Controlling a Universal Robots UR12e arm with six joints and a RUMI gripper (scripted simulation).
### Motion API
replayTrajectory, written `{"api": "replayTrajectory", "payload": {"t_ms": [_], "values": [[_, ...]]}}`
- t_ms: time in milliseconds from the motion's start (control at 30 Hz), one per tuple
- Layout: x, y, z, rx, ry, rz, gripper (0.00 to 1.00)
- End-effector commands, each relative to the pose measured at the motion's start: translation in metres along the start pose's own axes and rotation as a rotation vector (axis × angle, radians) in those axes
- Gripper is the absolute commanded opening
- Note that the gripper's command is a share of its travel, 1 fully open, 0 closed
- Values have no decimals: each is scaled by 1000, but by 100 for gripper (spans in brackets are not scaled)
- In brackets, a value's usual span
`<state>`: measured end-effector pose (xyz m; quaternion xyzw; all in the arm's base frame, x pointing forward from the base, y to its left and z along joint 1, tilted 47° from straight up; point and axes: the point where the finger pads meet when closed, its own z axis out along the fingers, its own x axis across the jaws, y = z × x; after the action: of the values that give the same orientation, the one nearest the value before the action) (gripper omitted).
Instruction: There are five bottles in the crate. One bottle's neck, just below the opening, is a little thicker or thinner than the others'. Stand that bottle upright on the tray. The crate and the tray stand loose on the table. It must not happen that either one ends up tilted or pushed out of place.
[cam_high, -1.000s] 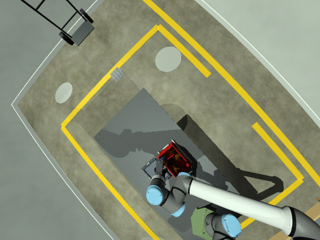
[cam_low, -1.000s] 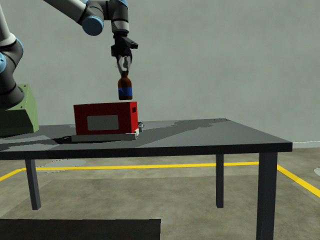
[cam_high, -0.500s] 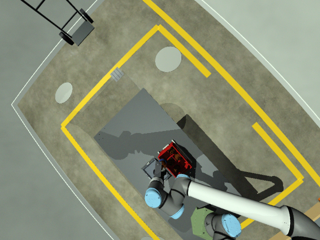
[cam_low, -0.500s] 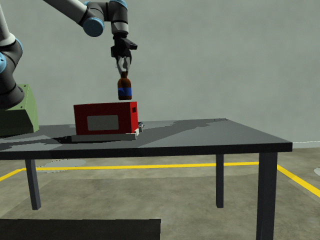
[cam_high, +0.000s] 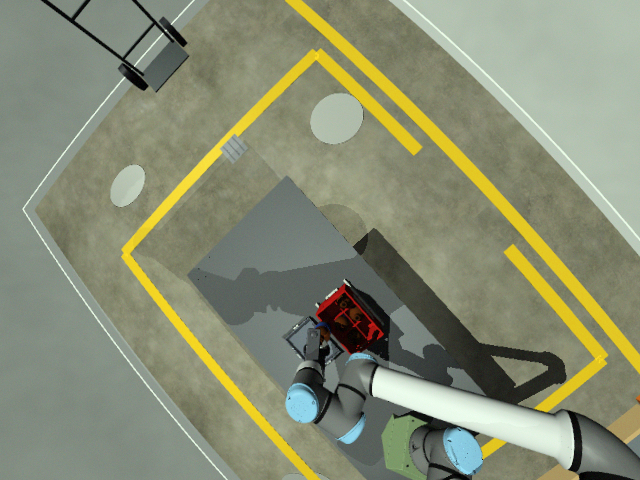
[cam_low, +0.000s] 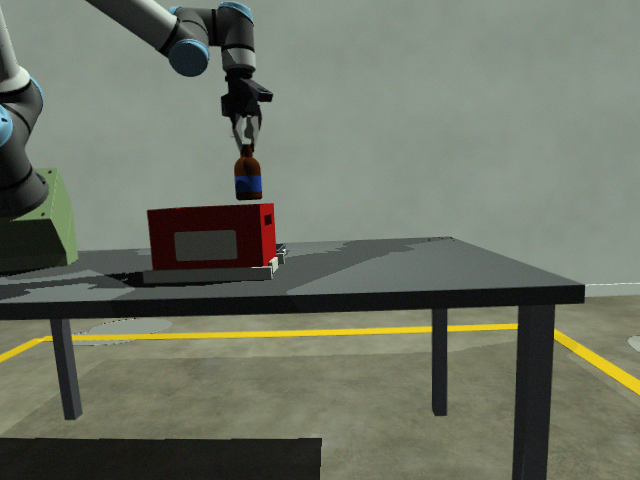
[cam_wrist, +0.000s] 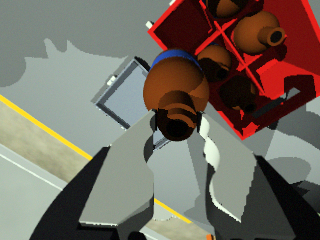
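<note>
Bottle (cam_high: 324, 333) (cam_low: 248, 175) (cam_wrist: 175, 90), brown and blue-banded, is held upright in midair, neck clamped by the fingers (cam_low: 238, 135). From above, the crate (cam_high: 330, 303) (cam_low: 206, 217) (cam_wrist: 302, 30) is at two o'clock; the neck is partly hidden.

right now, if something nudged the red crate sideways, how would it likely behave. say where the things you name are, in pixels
The red crate (cam_high: 330, 308) (cam_low: 206, 219) (cam_wrist: 240, 134) would probably keep its shape, as its walls stand straight and look rigid. It seems more apt to slide than tip, being longer than tall. The bottles (cam_high: 354, 313) (cam_wrist: 252, 36) inside would likely add weight and might lean or knock.
</note>
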<state>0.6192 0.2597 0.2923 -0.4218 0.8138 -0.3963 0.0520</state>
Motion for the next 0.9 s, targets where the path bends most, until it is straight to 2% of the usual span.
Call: {"api": "replayTrajectory", "payload": {"t_ms": [0, 867], "values": [[-5, 11, -1, 1, -1, 1, 0], [-27, 61, -1, 1, -1, 1, 0]]}}
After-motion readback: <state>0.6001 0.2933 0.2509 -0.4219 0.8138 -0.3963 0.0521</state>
